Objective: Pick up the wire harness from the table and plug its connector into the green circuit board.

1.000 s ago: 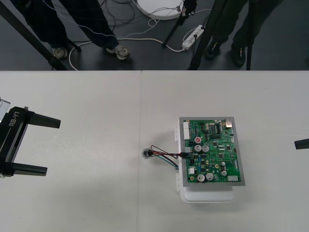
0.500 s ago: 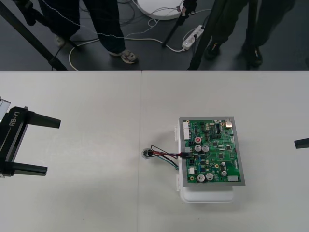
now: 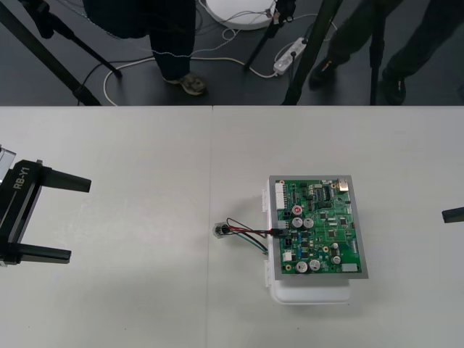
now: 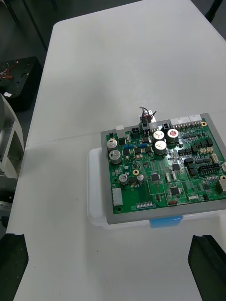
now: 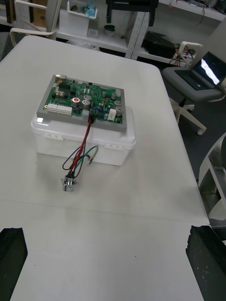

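Plug (image 3: 280, 232) sits in the green board (image 3: 322, 217), socket (image 3: 219, 230) just frame-left on the tabletop (image 3: 130, 145); left jaws, marked RB-Y1, and right jaws gape.

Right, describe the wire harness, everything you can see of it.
The wire harness is a few thin red, black and green wires, slack and looped. Its small black plug looks seated at the left edge of the green circuit board; the wires drape down the white base to a round metal socket lying on the table.
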